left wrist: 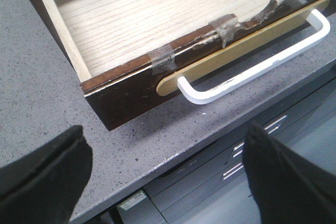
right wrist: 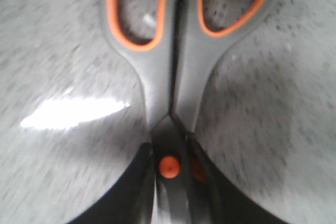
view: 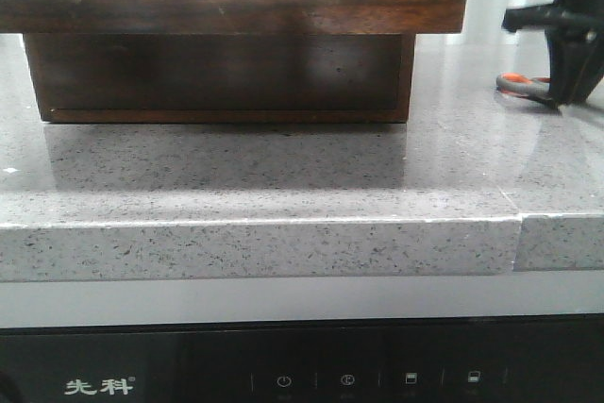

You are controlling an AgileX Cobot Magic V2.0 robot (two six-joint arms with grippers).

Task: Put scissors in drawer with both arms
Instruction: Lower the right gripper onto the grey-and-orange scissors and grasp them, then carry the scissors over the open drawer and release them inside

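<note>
So, right black pincer pinching grey orange-lined scissors at the pivot, ready for lifting. Left black pincer spread wide by the pulled-out dark brown wooden drawer, leaving room.

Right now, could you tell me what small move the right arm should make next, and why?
Probably lift: the right gripper appears closed around the grey, orange-lined scissors near their pivot on the speckled grey counter, and the dark brown wooden drawer already stands open.
</note>
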